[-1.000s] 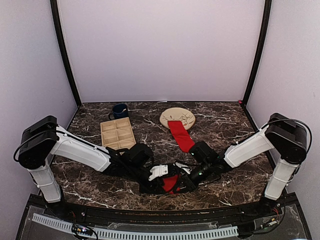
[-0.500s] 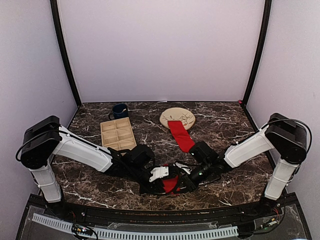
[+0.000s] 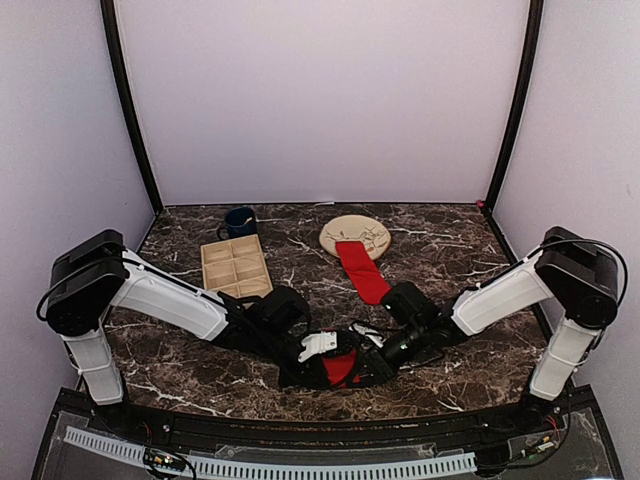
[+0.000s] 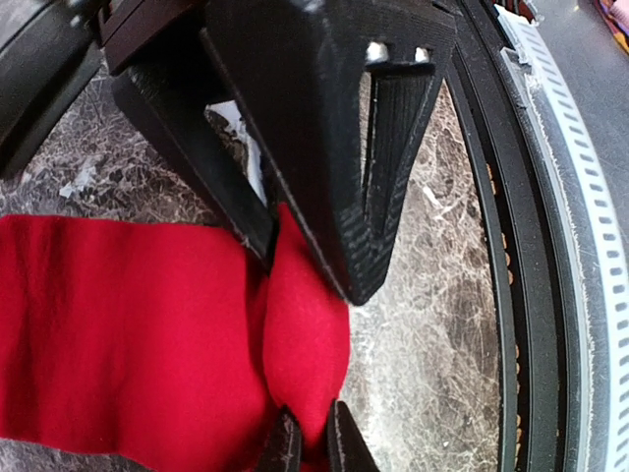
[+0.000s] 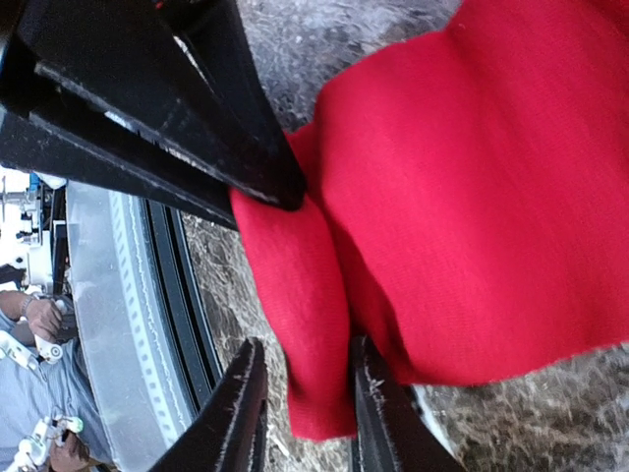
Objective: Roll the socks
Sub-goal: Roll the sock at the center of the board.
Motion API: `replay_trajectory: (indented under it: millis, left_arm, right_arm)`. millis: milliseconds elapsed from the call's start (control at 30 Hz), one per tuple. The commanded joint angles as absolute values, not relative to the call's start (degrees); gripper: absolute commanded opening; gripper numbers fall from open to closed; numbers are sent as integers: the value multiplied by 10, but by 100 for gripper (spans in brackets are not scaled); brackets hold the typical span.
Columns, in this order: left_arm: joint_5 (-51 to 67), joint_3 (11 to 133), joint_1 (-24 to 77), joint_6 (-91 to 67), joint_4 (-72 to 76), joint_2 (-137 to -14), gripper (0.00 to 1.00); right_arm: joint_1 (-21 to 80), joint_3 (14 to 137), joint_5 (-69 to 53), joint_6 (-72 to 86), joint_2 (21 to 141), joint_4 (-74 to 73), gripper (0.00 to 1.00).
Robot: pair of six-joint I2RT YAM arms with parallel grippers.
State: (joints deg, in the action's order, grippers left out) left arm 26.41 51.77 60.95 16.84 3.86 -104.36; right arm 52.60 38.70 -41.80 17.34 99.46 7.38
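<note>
Two red socks are in view. One sock lies stretched from the beige plate toward the front. The other sock lies near the table's front edge with its end bunched into a fold. My left gripper is shut on that fold, pinching it between its tips. My right gripper faces it from the other side, its jaws open around the same fold, with a gap showing beside one finger.
A round beige plate sits at the back centre under the far sock's end. A tan compartment tray and a dark blue mug stand at the back left. The black rail of the front edge runs just in front of the grippers.
My right gripper's jaws have come apart from the sock's fold, and my left gripper's jaws have closed on it. Both arms have stayed almost in place.
</note>
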Motion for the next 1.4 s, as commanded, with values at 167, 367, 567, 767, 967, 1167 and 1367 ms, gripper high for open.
replay_trajectory:
  millis: [167, 367, 567, 767, 967, 1167, 1367]
  left_arm:
    - [327, 527, 584, 143, 10, -1056, 8]
    - [358, 542, 572, 137, -6, -1072, 8]
    - [392, 555, 553, 130, -22, -1082, 8]
    - [440, 573, 536, 126, -48, -1100, 8]
    - [479, 601, 527, 128, -87, -1130, 8]
    - [505, 617, 517, 127, -107, -1145, 8]
    - [533, 639, 505, 134, -142, -1159, 8]
  right_arm:
    - [510, 359, -398, 191, 965, 93, 30]
    - [497, 345, -368, 196, 940, 100, 31]
    - [491, 336, -321, 191, 917, 98, 31]
    - [492, 317, -248, 178, 860, 96, 31]
    - [500, 296, -167, 143, 797, 81, 31]
    - [557, 294, -73, 108, 763, 58, 31]
    - [628, 293, 3, 81, 746, 57, 31]
